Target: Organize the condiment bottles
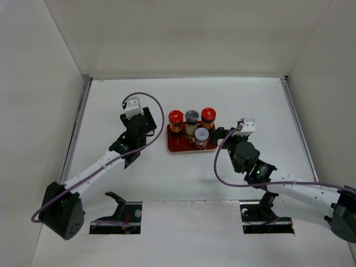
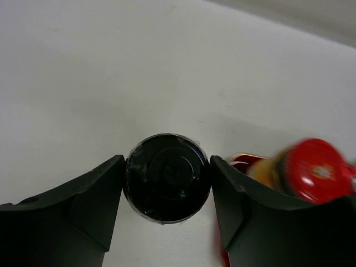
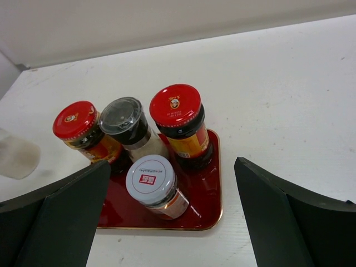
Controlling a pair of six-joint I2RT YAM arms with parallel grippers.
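A red tray [image 1: 179, 146] sits mid-table with four condiment bottles upright on it: a red-capped one [image 1: 176, 117] at the back left, a grey-capped one [image 1: 192, 117] in the middle, a second red-capped one [image 1: 208, 115] at the back right, and a white-capped one [image 1: 201, 134] in front. My left gripper [image 1: 148, 127] is just left of the tray. In the left wrist view it [image 2: 167, 178] is shut on the black-capped bottle [image 2: 167, 177], with both fingers against the cap. My right gripper [image 1: 218, 133] is open and empty at the tray's right edge, facing the bottles [image 3: 172, 167].
White enclosure walls stand at the left [image 1: 39, 111], back and right. Two dark openings [image 1: 117, 217] [image 1: 267, 218] lie in the table near the arm bases. A blurred pale shape [image 3: 16, 158] shows left of the tray in the right wrist view.
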